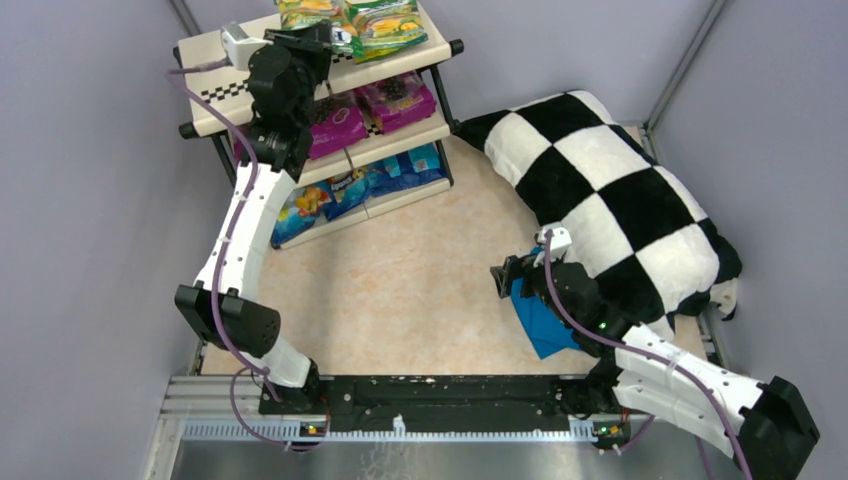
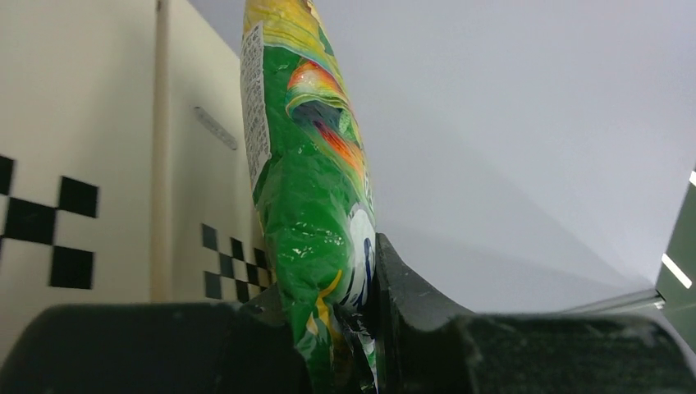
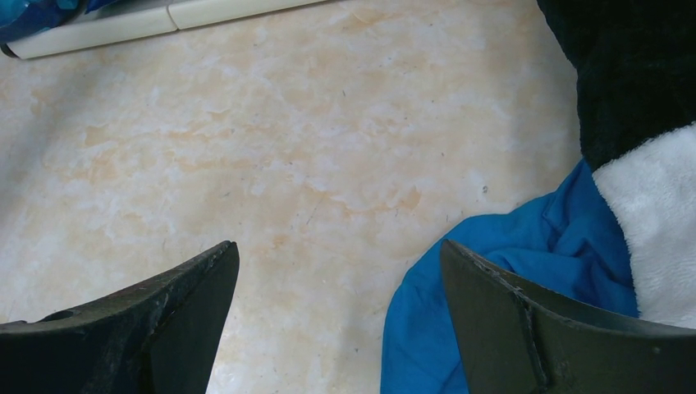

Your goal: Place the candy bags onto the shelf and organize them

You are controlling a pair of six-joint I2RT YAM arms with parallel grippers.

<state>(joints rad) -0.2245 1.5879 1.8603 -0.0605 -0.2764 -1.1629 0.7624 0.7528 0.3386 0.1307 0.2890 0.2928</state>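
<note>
The shelf (image 1: pixel 205 50) stands at the back left. My left gripper (image 1: pixel 318 38) is over its top tier, shut on the edge of a green-yellow candy bag (image 2: pixel 316 205), also in the top view (image 1: pixel 308 12). Another green-yellow bag (image 1: pixel 385 25) lies on the top tier beside it. Three magenta-purple bags (image 1: pixel 395 100) lie on the middle tier, and blue bags (image 1: pixel 385 178) on the bottom tier. My right gripper (image 3: pixel 338 271) is open and empty, low over the floor, in the top view at the right (image 1: pixel 505 275).
A black-and-white checkered pillow (image 1: pixel 610 190) fills the right side. A plain blue cloth (image 1: pixel 540 322) lies at its near edge, under my right wrist, and shows in the right wrist view (image 3: pixel 525 271). Grey walls surround the beige floor (image 1: pixel 420 280).
</note>
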